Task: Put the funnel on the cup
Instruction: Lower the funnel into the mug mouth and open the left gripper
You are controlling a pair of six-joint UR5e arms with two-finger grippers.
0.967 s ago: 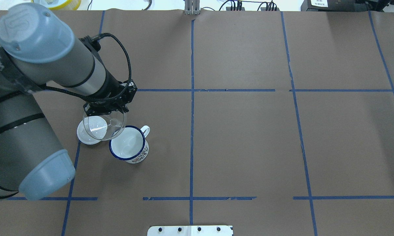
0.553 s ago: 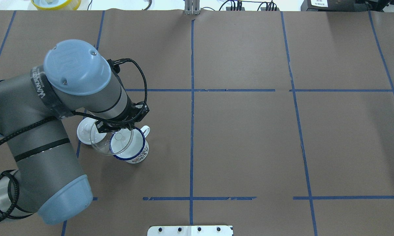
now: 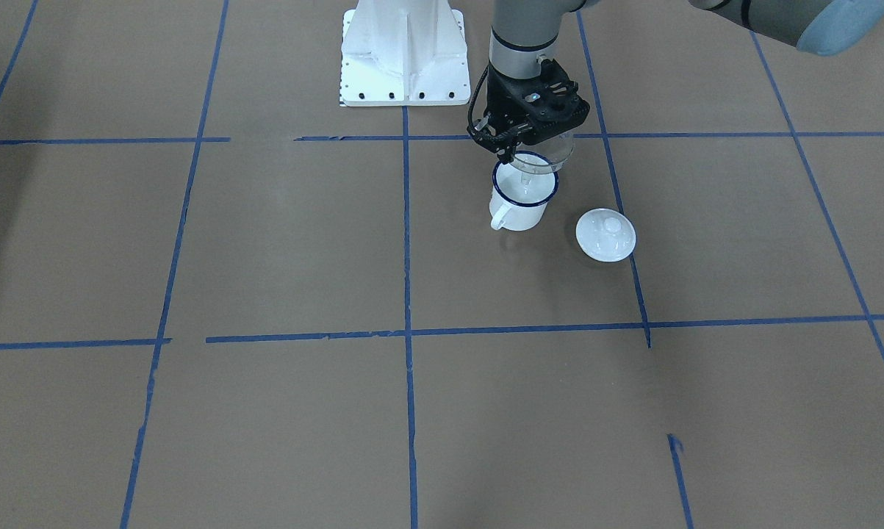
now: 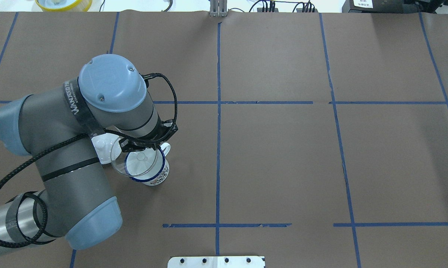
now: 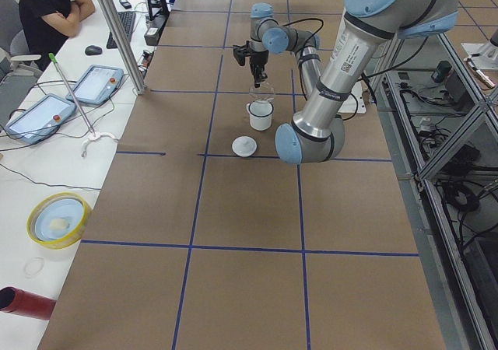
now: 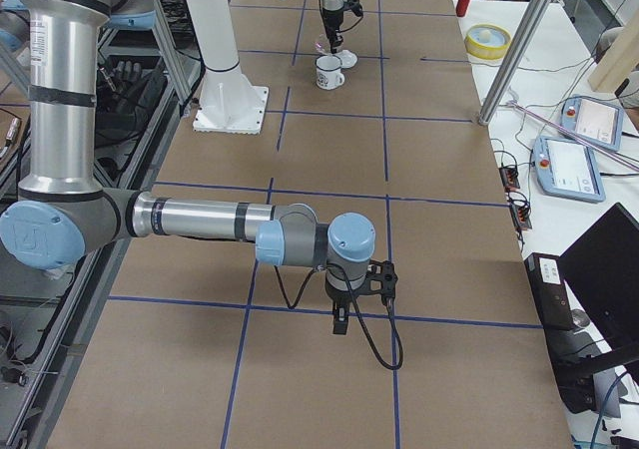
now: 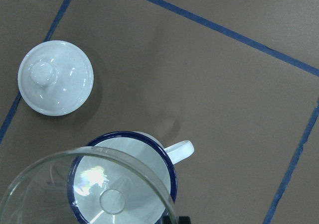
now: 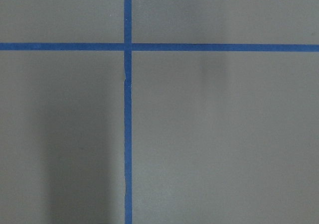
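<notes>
My left gripper [image 4: 142, 145] is shut on the rim of the clear funnel [image 4: 118, 163] and holds it over the cup [image 4: 157, 175], a white mug with a dark blue rim. In the front-facing view the gripper [image 3: 533, 143] hangs above the cup [image 3: 521, 209], and the funnel [image 3: 552, 150] has its spout pointing down into the cup's mouth. In the left wrist view the funnel [image 7: 89, 194] overlaps the cup [image 7: 149, 147], offset a little to one side. My right gripper [image 6: 340, 319] is far from them near the table; I cannot tell whether it is open or shut.
A round white lid with a knob [image 3: 605, 235] lies on the brown paper beside the cup, partly under my arm in the overhead view [image 4: 102, 149]. The robot's white base [image 3: 405, 55] stands behind the cup. Blue tape lines cross the table.
My left arm has carried the funnel from above the white lid across to above the cup's mouth. The cup and lid have not moved.
</notes>
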